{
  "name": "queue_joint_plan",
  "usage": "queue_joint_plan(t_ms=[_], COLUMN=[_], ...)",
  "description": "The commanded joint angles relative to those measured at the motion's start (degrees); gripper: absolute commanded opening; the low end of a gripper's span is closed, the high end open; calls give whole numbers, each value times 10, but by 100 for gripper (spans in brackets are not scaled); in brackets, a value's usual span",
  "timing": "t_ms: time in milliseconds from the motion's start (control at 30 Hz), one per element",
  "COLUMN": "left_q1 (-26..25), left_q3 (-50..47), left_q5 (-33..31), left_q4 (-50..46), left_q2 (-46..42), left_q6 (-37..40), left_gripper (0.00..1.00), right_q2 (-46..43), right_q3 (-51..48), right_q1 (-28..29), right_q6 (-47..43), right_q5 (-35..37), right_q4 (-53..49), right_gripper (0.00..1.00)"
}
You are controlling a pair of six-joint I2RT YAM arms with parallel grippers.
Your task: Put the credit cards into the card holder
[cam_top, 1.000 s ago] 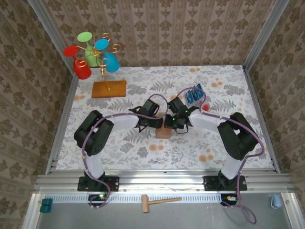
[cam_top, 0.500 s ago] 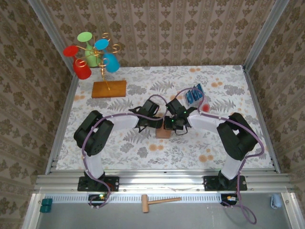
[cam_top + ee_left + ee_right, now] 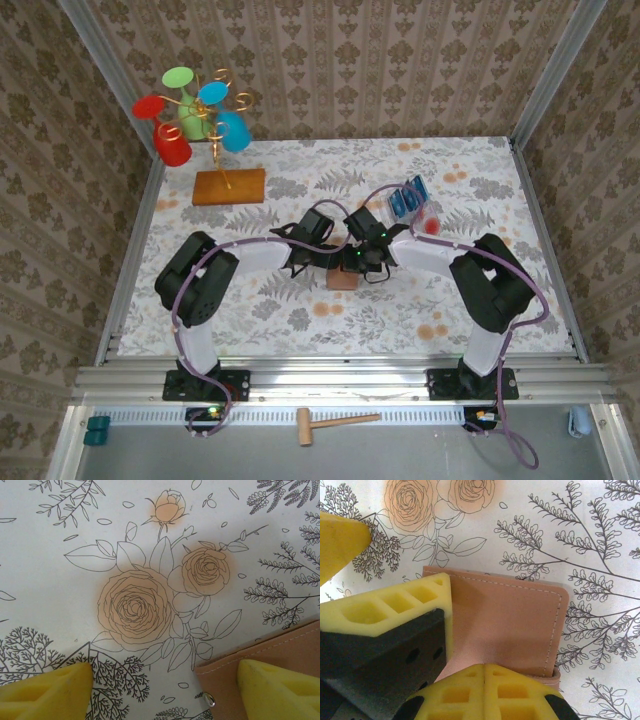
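The tan card holder (image 3: 342, 280) lies closed on the flowered cloth at mid-table, between the two wrists. My right gripper (image 3: 484, 672) is shut, its yellow tips meeting over the card holder (image 3: 510, 615) with nothing between them. My left gripper (image 3: 165, 682) is open and straddles one edge of the card holder (image 3: 265, 655): one finger is over the leather, the other over bare cloth. In the right wrist view the left gripper's fingers (image 3: 395, 605) stand at the holder's left edge. The blue credit cards (image 3: 405, 198) stand in a clear tray at the back right, away from both grippers.
The clear tray's red spot (image 3: 431, 225) lies beside the right forearm. A wooden slab (image 3: 228, 186) with a gold stem holding coloured cups (image 3: 190, 115) stands at the back left. A wooden mallet (image 3: 335, 422) lies below the table's front rail. Papered walls close in three sides.
My right gripper has shifted slightly left, further over the card holder. The left arm has held still, and both grippers have kept their openings.
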Motion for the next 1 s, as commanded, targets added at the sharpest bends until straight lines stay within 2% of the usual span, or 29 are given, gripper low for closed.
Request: queue_joint_plan(t_ms=[0,233,967], left_q1=[-6,-7,-6], left_q3=[-19,-18,-15], left_q5=[14,15,11], left_q4=[-30,-30,-36], left_q2=[11,11,5], left_q6=[-2,-2,0], left_gripper=[77,77,77], right_q2=[23,51,86], right_q3=[7,0,-131], right_q1=[14,24,26], right_q6=[-7,-15,44], right_q5=[16,39,67], right_q4=[-30,-56,-9], right_gripper=[0,0,0])
